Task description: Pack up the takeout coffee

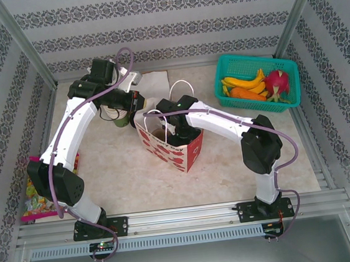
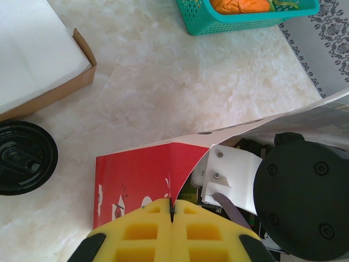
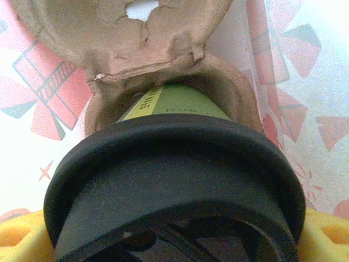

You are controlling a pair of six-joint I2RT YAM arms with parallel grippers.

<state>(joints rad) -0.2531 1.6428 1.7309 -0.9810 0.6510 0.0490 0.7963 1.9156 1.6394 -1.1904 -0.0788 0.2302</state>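
The right gripper (image 3: 174, 243) stands wide, its yellow pads (image 3: 22, 237) set against either side of the black lid of the takeout coffee (image 3: 174, 164) — a grip across the lid. The cup is inside the red-and-white paper bag (image 1: 186, 151), which stands mid-table (image 1: 116, 168), and its green body runs into a socket of the brown pulp carrier (image 3: 125, 33). In the right wrist view its long axis runs from 6 to 12 o'clock, lid nearest at 6, base away at 12. The left gripper (image 2: 172, 215) has its yellow fingertips pressed together — pinching the bag's rim. A teal fruit basket (image 1: 254, 58) lies at 2 o'clock from the bag.
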